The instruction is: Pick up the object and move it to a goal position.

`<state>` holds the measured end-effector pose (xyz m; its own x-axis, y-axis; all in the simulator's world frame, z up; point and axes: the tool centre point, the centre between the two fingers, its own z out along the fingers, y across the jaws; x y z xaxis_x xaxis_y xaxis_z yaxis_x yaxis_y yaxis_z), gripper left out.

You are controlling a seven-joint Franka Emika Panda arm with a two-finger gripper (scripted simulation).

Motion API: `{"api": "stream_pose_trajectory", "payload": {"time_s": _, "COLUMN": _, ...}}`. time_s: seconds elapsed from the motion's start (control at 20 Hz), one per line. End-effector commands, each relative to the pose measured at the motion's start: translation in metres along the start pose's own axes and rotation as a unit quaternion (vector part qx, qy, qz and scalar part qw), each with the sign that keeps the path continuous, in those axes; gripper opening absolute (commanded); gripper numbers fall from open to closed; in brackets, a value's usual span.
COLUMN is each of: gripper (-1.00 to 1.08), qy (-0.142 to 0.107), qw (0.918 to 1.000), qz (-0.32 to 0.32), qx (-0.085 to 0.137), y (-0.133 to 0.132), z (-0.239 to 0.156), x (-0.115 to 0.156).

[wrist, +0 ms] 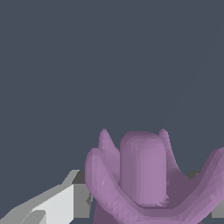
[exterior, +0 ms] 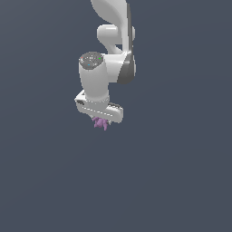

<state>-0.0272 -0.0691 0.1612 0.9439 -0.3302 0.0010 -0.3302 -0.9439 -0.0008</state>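
A flat, dark slate-blue backdrop (exterior: 181,172) fills everything from 12 o'clock round to 6, evenly lit, seamless, slightly lighter toward 7 o'clock.

bare simulated scene: flat grey-blue backdrop (exterior: 181,172), untextured render

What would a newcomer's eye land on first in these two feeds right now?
In the exterior view, the white arm hangs from the top against flat grey, the small purple object poking out beneath its gripper. In the wrist view that pronged object looms huge, with one pale finger beside it.
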Motion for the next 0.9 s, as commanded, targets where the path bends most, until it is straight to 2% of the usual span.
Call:
{"api": "stream_pose_trajectory", "payload": {"time_s": 0.0, "gripper": -1.0, "qy": 0.0, "qw": 1.0, "qz": 0.0, "qx": 0.0, "y": 0.012, "z": -0.025, "x": 0.011}}
{"api": "stream_pose_trajectory", "payload": {"time_s": 0.4, "gripper": -1.0, "qy": 0.0, "qw": 1.0, "qz": 0.0, "qx": 0.0, "y": 0.047, "z": -0.101, "x": 0.046}}
{"api": "stream_pose_trajectory", "payload": {"time_s": 0.85, "gripper": -1.0, "qy": 0.0, "qw": 1.0, "qz": 0.0, "qx": 0.0, "y": 0.077, "z": -0.169, "x": 0.079}}
